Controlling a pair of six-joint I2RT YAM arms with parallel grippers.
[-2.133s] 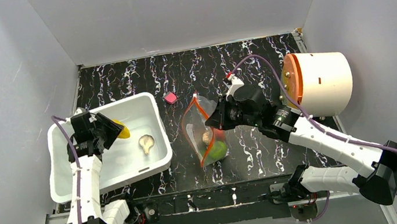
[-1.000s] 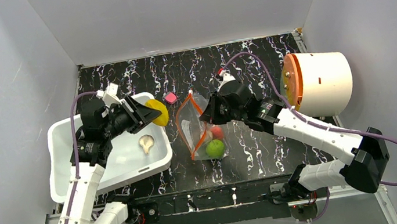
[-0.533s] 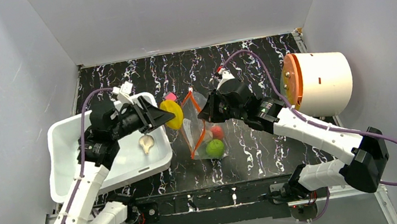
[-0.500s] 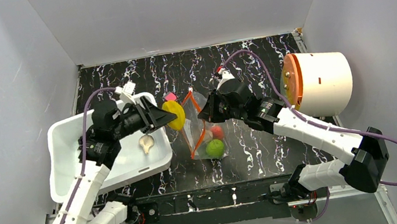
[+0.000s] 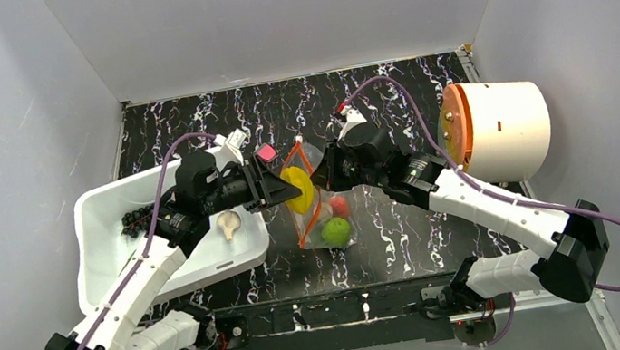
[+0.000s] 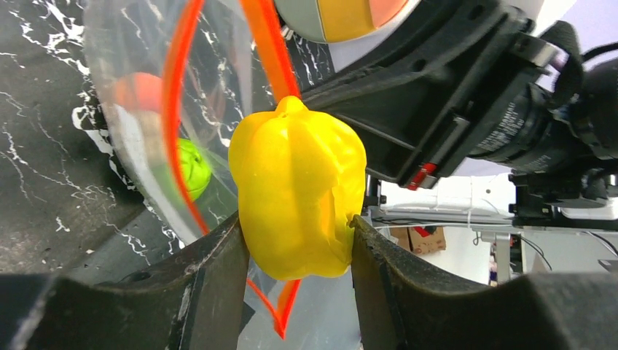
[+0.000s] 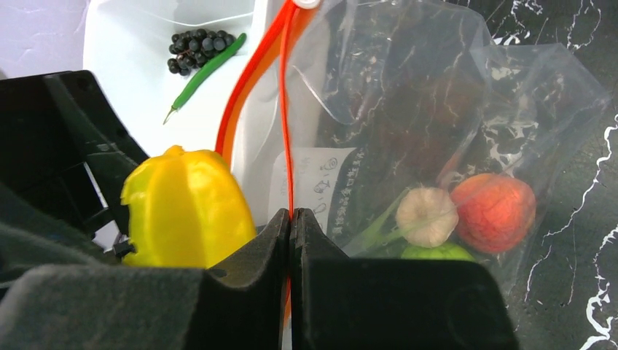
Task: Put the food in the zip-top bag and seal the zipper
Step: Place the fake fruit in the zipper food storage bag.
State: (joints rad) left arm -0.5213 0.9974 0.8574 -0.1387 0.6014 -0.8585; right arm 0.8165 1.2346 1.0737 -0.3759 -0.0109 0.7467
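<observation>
Currently my left gripper (image 6: 297, 237) clamps the yellow bell pepper (image 6: 299, 182) just at the mouth of the zip-top bag (image 7: 408, 87). My right gripper (image 7: 291, 222) is clenched on one lip of the zipper (image 7: 251, 76), and the mouth gapes. Inside the bag lie the green ball (image 7: 437, 252), beige garlic (image 7: 426, 215) and orange ball (image 7: 494, 211). Beyond, the white bin (image 5: 102, 222) holds the beige mushroom (image 5: 227, 223) and long green pod (image 7: 204, 73).

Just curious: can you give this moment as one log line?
left gripper: shut on yellow pepper, at zip-top bag mouth | right gripper: shut on zipper | bagged: garlic, orange ball, green ball
</observation>
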